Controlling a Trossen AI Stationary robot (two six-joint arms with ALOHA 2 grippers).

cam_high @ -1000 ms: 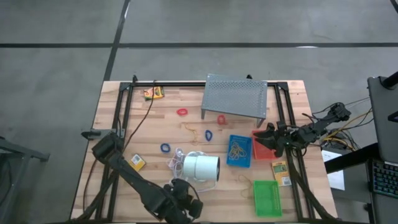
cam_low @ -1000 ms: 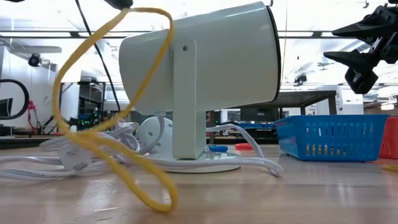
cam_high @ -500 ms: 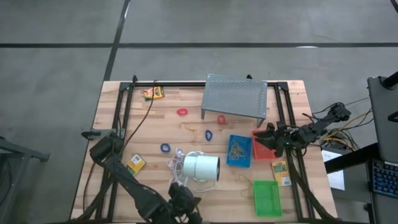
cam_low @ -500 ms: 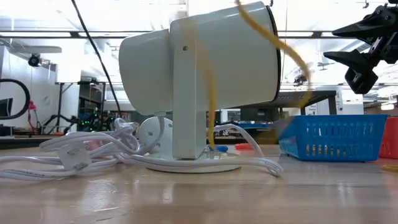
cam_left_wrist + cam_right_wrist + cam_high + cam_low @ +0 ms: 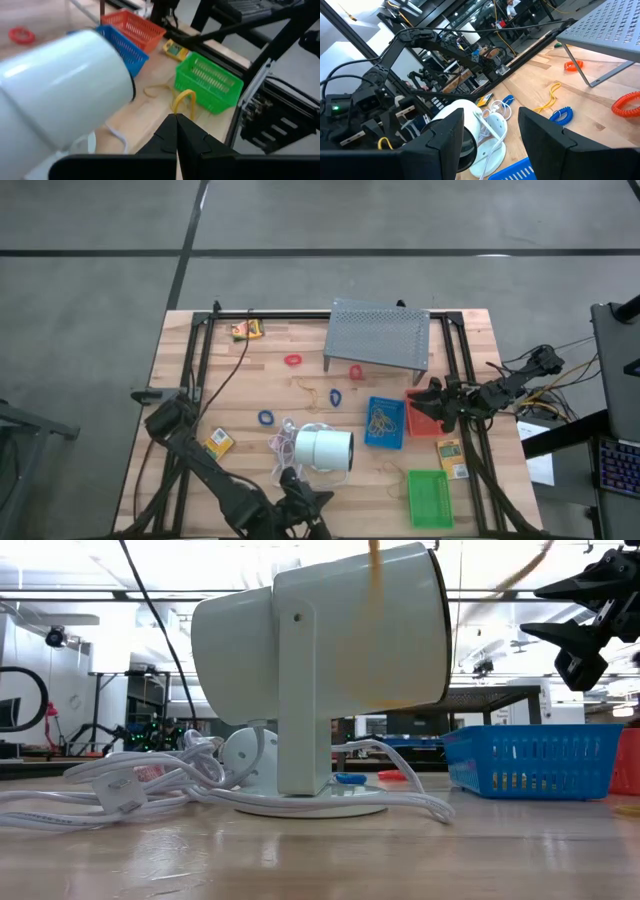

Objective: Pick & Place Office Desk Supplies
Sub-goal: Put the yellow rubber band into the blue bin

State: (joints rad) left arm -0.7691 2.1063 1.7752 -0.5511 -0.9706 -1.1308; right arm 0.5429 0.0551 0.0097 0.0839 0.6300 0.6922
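We are lifting a tan rubber band [image 5: 183, 100] with the left pincer [image 5: 176, 117], whose tips are pressed shut on the band's lower end, so that the loop is standing up from them in the left wrist view. A second ago this band was dangling low in front of the white cylinder [image 5: 330, 640] in the low view. Now it is showing only as blurred tan streaks near the top of that view, so we are judging that the pick is done and the carry is beginning. From above, the left arm has been swinging along the edge of the surface where the green tray [image 5: 430, 497] is lying. Its pincer is now hanging just inside that edge, beside the cylinder. The right pincer [image 5: 432, 402] is staying where it was, partly open and holding nothing, over the red tray [image 5: 414, 418] near the right edge. The wrist view is giving us what the others are not: the grip itself, and a second loose band [image 5: 156, 90] lying on the wood between the cylinder and the green tray. The high view is not letting us make out the held band at all, but it is showing us that the blue tray [image 5: 385, 438] is already holding tan bands. That is making it, to our minds, the likely place for this one.
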